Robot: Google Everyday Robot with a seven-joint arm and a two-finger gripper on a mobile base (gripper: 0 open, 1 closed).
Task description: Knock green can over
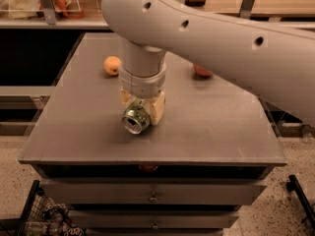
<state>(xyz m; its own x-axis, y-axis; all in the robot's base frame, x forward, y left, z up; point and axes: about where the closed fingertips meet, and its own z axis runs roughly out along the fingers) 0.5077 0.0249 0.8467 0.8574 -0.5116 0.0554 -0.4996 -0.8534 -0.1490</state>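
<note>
The green can (135,119) is tipped over, its silver top facing the camera, at the middle of the grey table (221,132). My gripper (141,113) hangs from the white arm straight above it. Its pale fingers (158,111) sit close on either side of the can and are letting go of it. The lower edge of the can is at or just above the table top, with a shadow below it.
An orange fruit (112,65) lies at the back left of the table. A red apple (202,71) at the back right is partly hidden by my arm. Drawers (152,196) are below the table top, a wire basket (34,215) stands at the lower left, and shelves are behind.
</note>
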